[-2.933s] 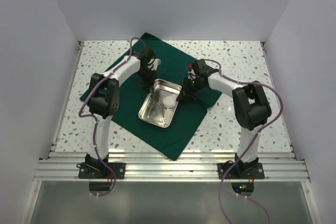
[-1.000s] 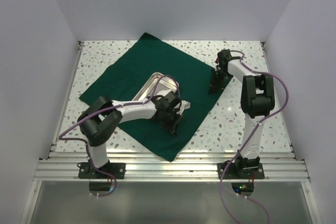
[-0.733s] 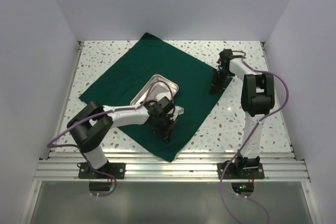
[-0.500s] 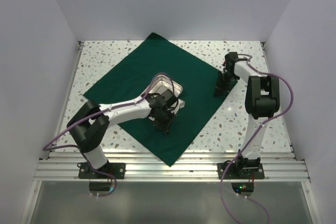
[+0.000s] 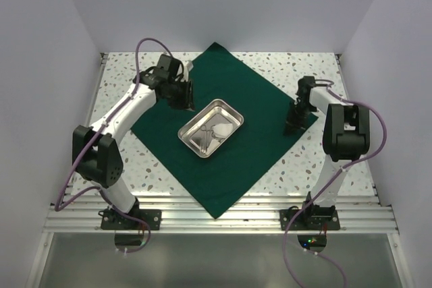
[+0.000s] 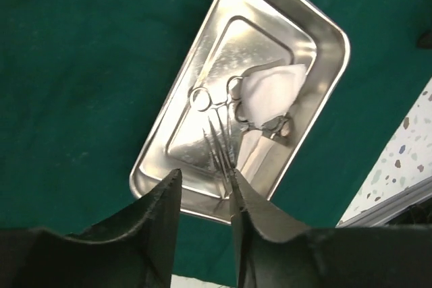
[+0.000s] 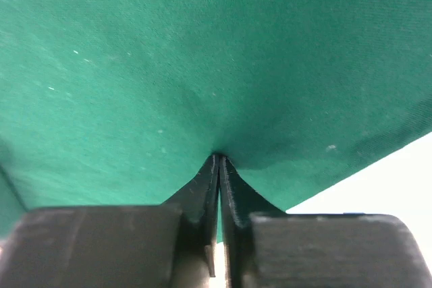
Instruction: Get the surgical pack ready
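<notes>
Two arms work over cloth [image 5: 223, 75] spread diamond-wise on speckled table [image 5: 121, 72]. Left arm [image 5: 128, 109] stretches far forward, left gripper [image 5: 182, 96] hanging above cloth's far-left side. Right arm [image 5: 341, 133] folds tight, right gripper [image 5: 291, 126] down at cloth's right corner. Tray [image 6: 266, 32] sits mid-cloth, scissors [image 6: 216, 141] and gauze [image 6: 273, 92] inside. Left fingers [image 6: 158, 214] stand partly apart, gripping nothing. Right fingers [image 7: 202, 193] pinch cloth, fabric puckered at tips.
</notes>
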You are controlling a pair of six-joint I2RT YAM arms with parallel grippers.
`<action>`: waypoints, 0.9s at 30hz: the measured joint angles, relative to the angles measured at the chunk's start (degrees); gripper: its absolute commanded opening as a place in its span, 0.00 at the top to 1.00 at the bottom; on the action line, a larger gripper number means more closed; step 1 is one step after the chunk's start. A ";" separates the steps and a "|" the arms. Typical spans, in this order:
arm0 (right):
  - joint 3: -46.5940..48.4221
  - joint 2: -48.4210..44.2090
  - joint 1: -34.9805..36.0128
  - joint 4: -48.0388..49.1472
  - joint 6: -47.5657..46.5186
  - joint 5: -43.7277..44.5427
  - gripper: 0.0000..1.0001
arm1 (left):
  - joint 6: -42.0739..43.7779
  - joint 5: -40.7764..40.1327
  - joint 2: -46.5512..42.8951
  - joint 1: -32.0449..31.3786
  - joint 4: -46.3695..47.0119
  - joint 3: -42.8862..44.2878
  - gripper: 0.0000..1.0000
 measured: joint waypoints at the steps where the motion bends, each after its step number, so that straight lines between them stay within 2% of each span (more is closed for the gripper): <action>1: -0.31 -0.52 0.11 -0.46 -0.28 0.52 0.74 | -0.13 0.20 0.00 0.96 -0.79 -0.07 0.55; 2: -0.50 -0.96 0.48 -0.96 -0.61 0.85 0.50 | -0.24 0.44 0.00 1.77 -1.25 -0.46 0.54; 5: 1.05 -2.14 2.73 -3.02 -2.38 2.03 0.22 | -1.70 1.40 -1.09 2.95 -1.20 -4.17 0.50; 8: 8.87 -2.14 8.00 -4.59 -4.22 1.44 0.13 | -5.05 2.75 -3.41 2.89 -1.55 -10.03 0.44; 13: 25.97 1.40 16.26 -2.40 -7.41 -5.40 0.12 | -12.92 3.08 -8.59 2.78 -2.10 -17.14 0.43; 16: 32.02 5.79 18.43 -0.94 -8.74 -8.20 0.15 | -17.11 3.13 -10.75 2.78 -1.88 -19.32 0.42; 21: 38.12 14.36 20.02 -0.98 -9.53 -10.69 0.20 | -22.47 4.09 -11.80 2.40 0.02 -24.13 0.36; 27: 40.06 19.43 22.38 -2.93 -10.99 -10.64 0.32 | -26.21 4.20 -9.11 0.59 2.97 -25.70 0.37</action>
